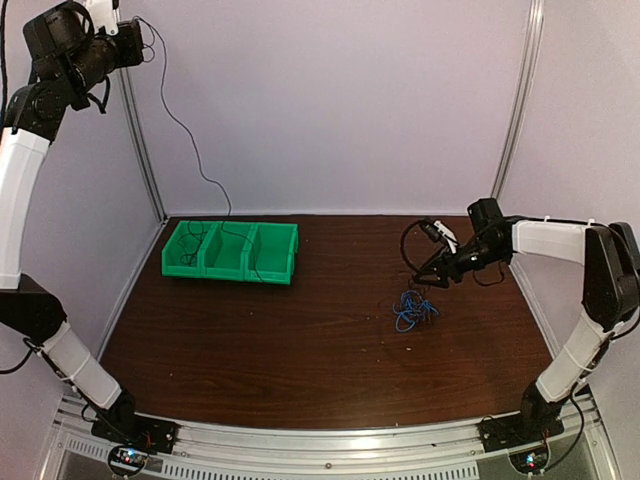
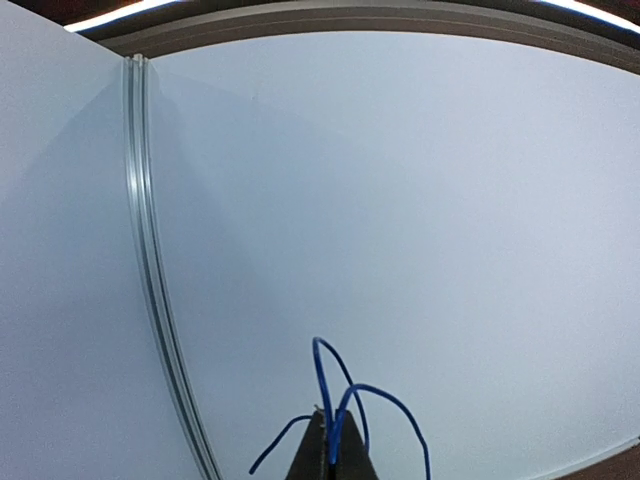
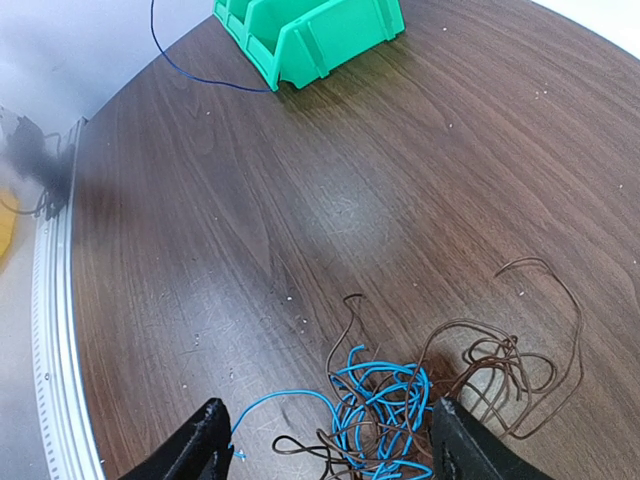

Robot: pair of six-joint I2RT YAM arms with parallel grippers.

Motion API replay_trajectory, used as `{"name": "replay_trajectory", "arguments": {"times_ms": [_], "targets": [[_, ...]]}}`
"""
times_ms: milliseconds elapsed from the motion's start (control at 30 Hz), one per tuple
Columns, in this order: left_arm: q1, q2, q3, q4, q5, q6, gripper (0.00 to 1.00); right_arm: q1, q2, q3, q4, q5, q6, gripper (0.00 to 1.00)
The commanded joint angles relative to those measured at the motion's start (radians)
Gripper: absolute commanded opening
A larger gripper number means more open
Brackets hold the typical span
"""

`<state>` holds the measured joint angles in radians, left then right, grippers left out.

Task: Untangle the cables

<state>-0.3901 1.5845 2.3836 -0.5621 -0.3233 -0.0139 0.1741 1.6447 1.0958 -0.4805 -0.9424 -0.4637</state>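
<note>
We are seeing bright blue cables [image 3: 385, 395] mingling with dark brown ones just ahead of the right gripper [image 3: 335, 445], whose fingers [image 3: 205, 450] are showing black. Farther ahead of it, the table [image 3: 330, 200] is showing dark brown woodgrain and the bin [image 3: 320, 35] is glowing green. At the left gripper [image 2: 328, 430], a blue cable [image 2: 320, 375] is standing out against a pale grey wall [image 2: 420, 200]

A: From where is the table [image 1: 300, 345] seen whole?
B: From high up behind the near edge. The cables [image 3: 385, 400] and green bin [image 3: 310, 35] are also seen low and close by the right wrist view. Only the wall [image 2: 400, 220] is faced by the left wrist view.
</note>
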Motion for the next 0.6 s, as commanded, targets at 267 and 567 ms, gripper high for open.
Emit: {"name": "replay_trajectory", "arguments": {"times_ms": [267, 567], "targets": [[0.02, 0.044, 0.07, 0.338, -0.05, 0.151, 0.0, -0.002, 0.009, -0.01, 0.003, -0.012, 0.002, 0.7], [0.034, 0.043, 0.028, 0.523, -0.115, 0.242, 0.0, -0.002, 0.01, -0.013, 0.002, 0.005, 0.001, 0.7]]}}
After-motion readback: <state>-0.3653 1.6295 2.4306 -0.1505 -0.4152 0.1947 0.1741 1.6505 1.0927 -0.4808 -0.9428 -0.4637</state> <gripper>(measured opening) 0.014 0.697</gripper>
